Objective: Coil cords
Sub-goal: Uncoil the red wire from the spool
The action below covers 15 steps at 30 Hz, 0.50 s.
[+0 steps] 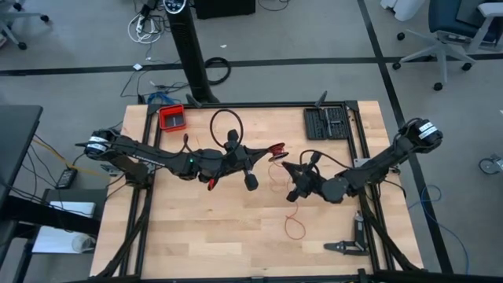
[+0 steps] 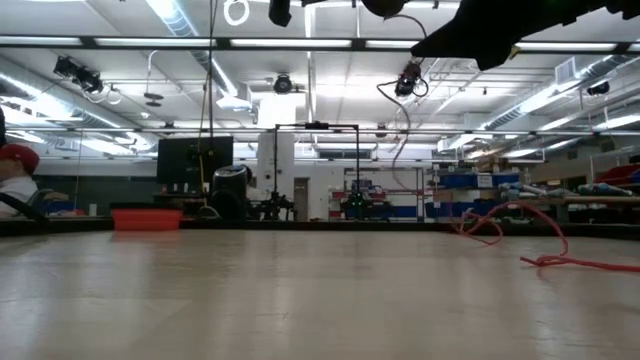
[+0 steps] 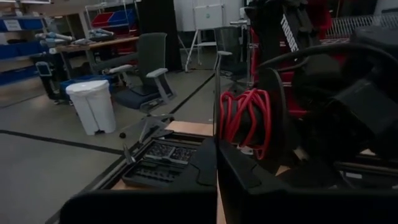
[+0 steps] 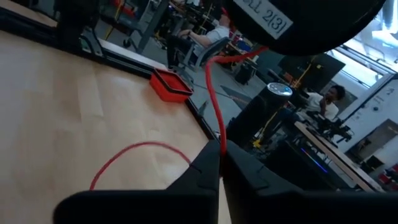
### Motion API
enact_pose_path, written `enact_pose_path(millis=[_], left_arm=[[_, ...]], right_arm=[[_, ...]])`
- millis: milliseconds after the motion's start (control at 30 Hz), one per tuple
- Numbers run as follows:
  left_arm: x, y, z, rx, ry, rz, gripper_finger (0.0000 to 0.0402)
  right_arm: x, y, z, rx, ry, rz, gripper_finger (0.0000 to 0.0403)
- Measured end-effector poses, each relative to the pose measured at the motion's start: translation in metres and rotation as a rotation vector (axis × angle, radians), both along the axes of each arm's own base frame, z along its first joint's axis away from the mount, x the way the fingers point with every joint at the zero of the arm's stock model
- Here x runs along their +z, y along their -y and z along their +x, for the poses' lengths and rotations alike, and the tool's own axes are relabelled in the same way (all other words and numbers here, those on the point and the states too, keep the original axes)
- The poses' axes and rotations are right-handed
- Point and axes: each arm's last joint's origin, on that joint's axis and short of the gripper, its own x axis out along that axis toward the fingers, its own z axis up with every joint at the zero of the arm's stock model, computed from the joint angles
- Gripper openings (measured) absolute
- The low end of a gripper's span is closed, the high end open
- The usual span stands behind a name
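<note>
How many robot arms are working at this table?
2: the left arm reaches in from the table's left edge, the right arm from its right, meeting near the middle.

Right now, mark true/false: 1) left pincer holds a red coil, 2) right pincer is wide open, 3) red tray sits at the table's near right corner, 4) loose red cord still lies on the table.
1) True: the left pincer is shut on the wound part of the red cord.
2) False: the right pincer is shut, pinching the cord's free strand.
3) False: the red tray sits near the far left corner.
4) True: a slack loop lies on the table below the right arm.
</note>
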Motion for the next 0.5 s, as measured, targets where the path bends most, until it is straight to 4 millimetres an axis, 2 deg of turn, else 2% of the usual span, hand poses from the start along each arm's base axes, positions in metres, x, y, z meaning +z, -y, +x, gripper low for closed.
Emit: enact_pose_path(millis=[267,500], left_arm=[[-0.003,-0.001,-0.001,0.047,-0.046,0.032,0.0003],[-0.008,-0.002,-0.001,0.05,-0.122,0.106,0.0003]], right_arm=[[0.002,-0.006,-0.007,-0.066,-0.022,-0.052,0.0004],[0.022,-0.005,-0.027,-0.254,0.032,-0.052,0.0003]])
